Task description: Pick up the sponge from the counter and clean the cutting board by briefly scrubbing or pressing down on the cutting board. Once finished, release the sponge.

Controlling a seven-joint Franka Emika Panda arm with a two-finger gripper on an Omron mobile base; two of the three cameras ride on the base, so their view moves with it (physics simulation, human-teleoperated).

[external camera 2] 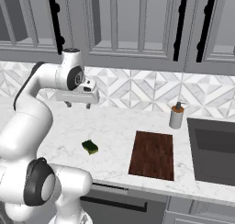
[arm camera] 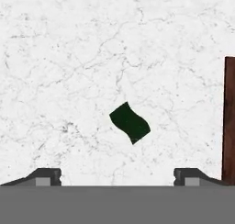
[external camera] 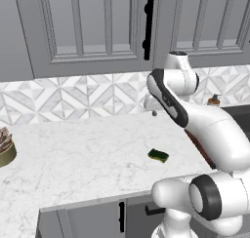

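Observation:
The sponge (external camera: 158,155) (external camera 2: 90,147) (arm camera: 130,122), a small dark green block with a yellow-green underside, lies on the white marble counter (external camera: 83,154) (external camera 2: 114,131). To its right lies the dark reddish-brown cutting board (external camera 2: 153,154) (arm camera: 229,120), mostly hidden behind my arm in the left base view. My gripper (external camera 2: 79,105) (external camera: 154,113) hangs high above the counter, roughly over the sponge, pointing down. It is open and empty, with wide-set fingertips (arm camera: 48,176) at the bottom of the hand view and the sponge lying ahead between them.
A soap dispenser (external camera 2: 176,115) (external camera: 213,100) stands behind the board near the tiled wall. A dark sink (external camera 2: 213,149) lies right of the board. A round bowl (external camera: 6,148) sits at the counter's far left. Cabinets hang above.

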